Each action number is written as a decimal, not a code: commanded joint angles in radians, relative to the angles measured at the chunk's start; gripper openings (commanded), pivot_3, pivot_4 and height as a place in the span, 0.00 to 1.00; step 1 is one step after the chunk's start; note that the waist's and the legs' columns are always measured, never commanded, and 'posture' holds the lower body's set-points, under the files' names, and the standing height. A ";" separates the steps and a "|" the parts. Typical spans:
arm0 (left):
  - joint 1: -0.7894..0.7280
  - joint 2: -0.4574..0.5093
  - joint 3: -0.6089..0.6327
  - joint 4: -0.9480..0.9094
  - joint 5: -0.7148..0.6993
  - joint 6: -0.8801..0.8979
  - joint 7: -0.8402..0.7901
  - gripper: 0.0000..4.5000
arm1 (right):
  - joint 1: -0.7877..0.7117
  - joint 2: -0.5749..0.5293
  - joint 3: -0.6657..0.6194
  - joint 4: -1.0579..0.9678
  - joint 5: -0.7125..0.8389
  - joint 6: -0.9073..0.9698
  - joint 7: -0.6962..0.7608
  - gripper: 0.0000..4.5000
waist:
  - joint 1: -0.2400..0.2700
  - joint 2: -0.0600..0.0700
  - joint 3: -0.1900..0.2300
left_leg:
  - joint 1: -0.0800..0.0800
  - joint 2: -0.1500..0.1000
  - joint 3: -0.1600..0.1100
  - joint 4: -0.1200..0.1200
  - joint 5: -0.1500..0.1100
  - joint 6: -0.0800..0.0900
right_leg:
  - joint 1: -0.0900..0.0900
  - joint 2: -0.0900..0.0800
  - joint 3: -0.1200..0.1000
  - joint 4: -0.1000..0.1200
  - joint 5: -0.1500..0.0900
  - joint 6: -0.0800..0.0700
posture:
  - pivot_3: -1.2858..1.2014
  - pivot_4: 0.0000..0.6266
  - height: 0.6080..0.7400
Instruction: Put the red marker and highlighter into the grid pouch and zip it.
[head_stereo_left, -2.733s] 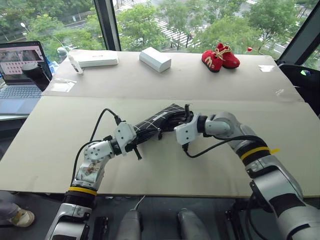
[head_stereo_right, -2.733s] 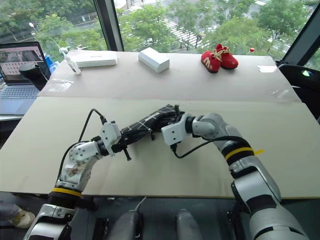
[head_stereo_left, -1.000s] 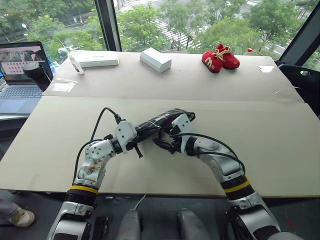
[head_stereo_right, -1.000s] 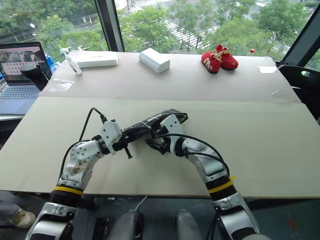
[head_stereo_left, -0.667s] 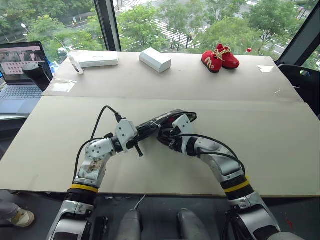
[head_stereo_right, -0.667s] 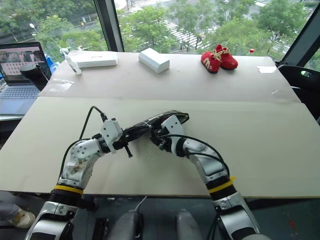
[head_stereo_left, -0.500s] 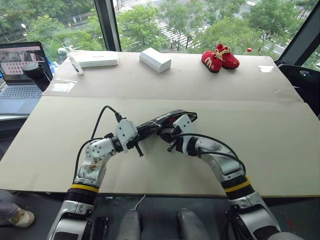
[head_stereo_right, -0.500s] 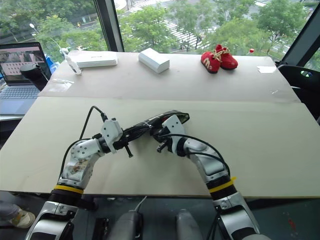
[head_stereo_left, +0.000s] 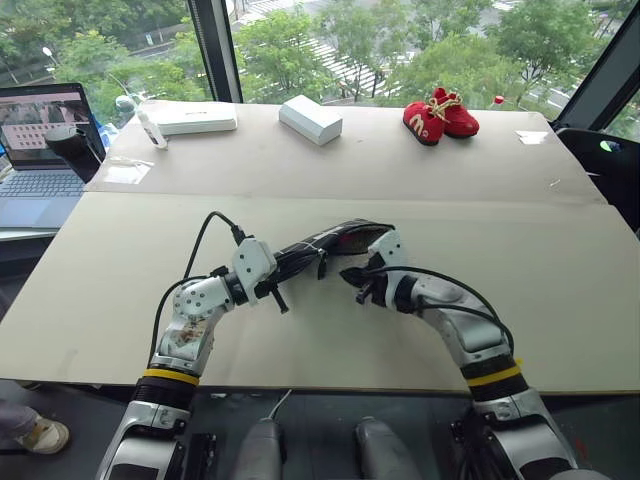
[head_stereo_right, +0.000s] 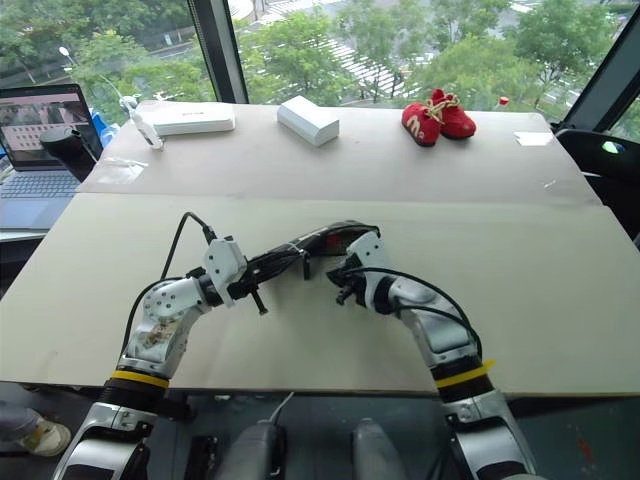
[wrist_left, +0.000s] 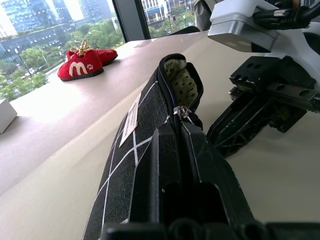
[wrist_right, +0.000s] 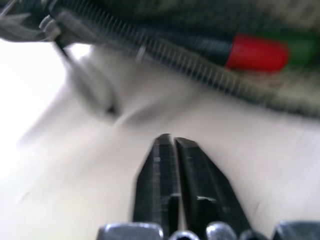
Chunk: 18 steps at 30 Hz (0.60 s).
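Room: window wall with trees and a street outside; beige table (head_stereo_left: 560, 290) in front of it.
Landmark: grid pouch (head_stereo_left: 318, 250), mid-table, lifted off the surface at the left gripper's end, label side facing away from the robot.
Left gripper (head_stereo_left: 282, 280): clenched on the near end of the grid pouch, right at the start of the zipper.
Right gripper (head_stereo_left: 352, 275): just beside the pouch's open far end, a little below it; fingers (wrist_right: 161, 165) nearly together, nothing between them.
Zipper: slider (wrist_left: 181, 111) sits close to the left gripper; mouth beyond it gapes, spotted lining showing.
Red marker (wrist_right: 255, 52): inside the pouch, red end visible through the mouth in the right wrist view.
Highlighter (wrist_right: 300, 50): green patch next to the marker inside the pouch (blurred, probably this).
Pull cord (head_stereo_left: 321, 263): hangs under the pouch between the two grippers.
Far from pouch: red shoes (head_stereo_left: 440, 114), white box (head_stereo_left: 310, 118), flat white box (head_stereo_left: 190, 117), laptop (head_stereo_left: 40, 140) off the table's left edge.
Handling: pouch looks soft, light fabric, sags and folds when unsupported. Zipper needs tension, so the left grip should stay put as anchor.
Where to grab: pull cord or slider. Cord is thin and floppy, so pinch near the slider and pull along the teeth, away from the left gripper.
Risk: mouth buckles, or pens slide out if the far end dips.
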<state>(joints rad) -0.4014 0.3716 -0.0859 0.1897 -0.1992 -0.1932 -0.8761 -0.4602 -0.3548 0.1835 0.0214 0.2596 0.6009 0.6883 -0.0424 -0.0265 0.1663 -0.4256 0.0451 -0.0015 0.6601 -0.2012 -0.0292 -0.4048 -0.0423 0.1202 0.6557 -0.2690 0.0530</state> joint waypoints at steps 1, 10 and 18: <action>-0.018 0.006 0.020 -0.007 -0.014 -0.013 0.002 0.00 | -0.006 -0.007 -0.017 -0.061 0.009 0.024 -0.008 0.41 | 0.000 0.000 0.000 | 0.000 0.000 0.000 0.000 0.000 0.000 | 0.000 0.000 0.000 0.000 0.000 0.000 | 0.52 0.24 0.92; -0.014 0.002 0.017 -0.004 -0.014 -0.015 0.000 0.00 | -0.042 0.057 -0.030 -0.029 0.005 0.042 -0.061 0.62 | -0.001 0.000 0.000 | 0.000 0.000 0.000 0.000 0.000 0.000 | 0.000 0.000 0.000 0.000 0.000 0.000 | 0.52 0.24 0.92; -0.017 -0.002 0.016 0.013 -0.014 -0.027 -0.005 0.00 | -0.117 0.145 -0.032 -0.022 0.032 0.070 -0.073 0.62 | 0.001 0.000 0.000 | 0.000 0.000 0.000 0.000 0.000 0.000 | 0.000 0.000 0.000 0.000 0.000 0.000 | 0.52 0.24 0.92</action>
<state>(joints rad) -0.4046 0.3698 -0.0825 0.2140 -0.1993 -0.1984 -0.8780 -0.5520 -0.2149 0.1649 0.0286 0.2682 0.6637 0.6142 -0.0415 -0.0265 0.1664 -0.4258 0.0451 -0.0016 0.6601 -0.2012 -0.0292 -0.4050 -0.0423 0.1200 0.6554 -0.2690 0.0530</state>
